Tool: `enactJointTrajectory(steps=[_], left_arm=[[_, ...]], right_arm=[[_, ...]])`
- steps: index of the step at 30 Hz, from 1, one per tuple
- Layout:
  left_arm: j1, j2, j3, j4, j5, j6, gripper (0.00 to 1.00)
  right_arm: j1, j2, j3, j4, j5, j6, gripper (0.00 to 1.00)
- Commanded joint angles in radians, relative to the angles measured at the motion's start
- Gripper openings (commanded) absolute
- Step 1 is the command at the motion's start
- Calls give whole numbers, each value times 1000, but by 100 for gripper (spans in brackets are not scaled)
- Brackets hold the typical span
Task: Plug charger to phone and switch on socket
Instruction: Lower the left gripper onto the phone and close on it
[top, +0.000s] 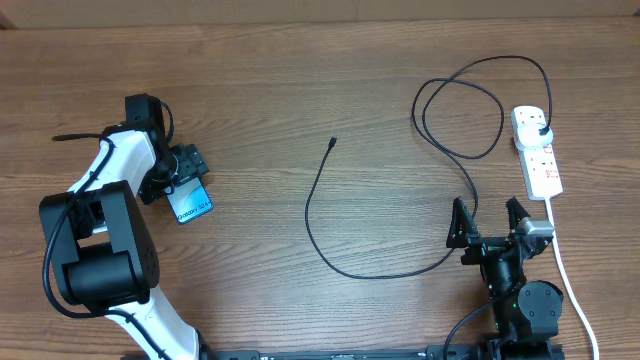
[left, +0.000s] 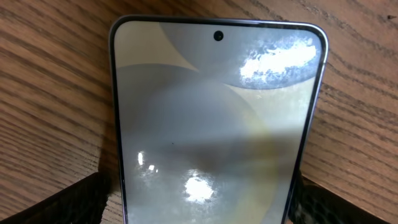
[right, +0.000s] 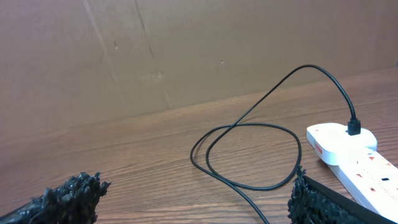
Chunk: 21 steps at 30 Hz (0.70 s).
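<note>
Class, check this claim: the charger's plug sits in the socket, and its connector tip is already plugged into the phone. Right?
Wrong on the tip. The plug is in the socket, but the connector tip lies loose on the table, well apart from the phone. The overhead view shows it.

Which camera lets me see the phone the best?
The left wrist view. There the phone fills the picture, close enough to show its tiny camera hole. The overhead view shows the phone only as a small blue shape on the left. The right wrist view does not show it at all.
</note>
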<state>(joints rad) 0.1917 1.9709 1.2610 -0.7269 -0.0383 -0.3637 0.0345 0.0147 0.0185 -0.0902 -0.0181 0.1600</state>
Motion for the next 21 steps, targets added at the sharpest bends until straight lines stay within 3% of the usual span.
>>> enactJointTrajectory(steps=[1,21], left_arm=[[-1,38,-47,5,42,-10,91],[-3,38,-47,-61,136,-10,84]], right_arm=[[4,-11,-11,6,10,0,100],[4,-12,-11,6,10,0,100]])
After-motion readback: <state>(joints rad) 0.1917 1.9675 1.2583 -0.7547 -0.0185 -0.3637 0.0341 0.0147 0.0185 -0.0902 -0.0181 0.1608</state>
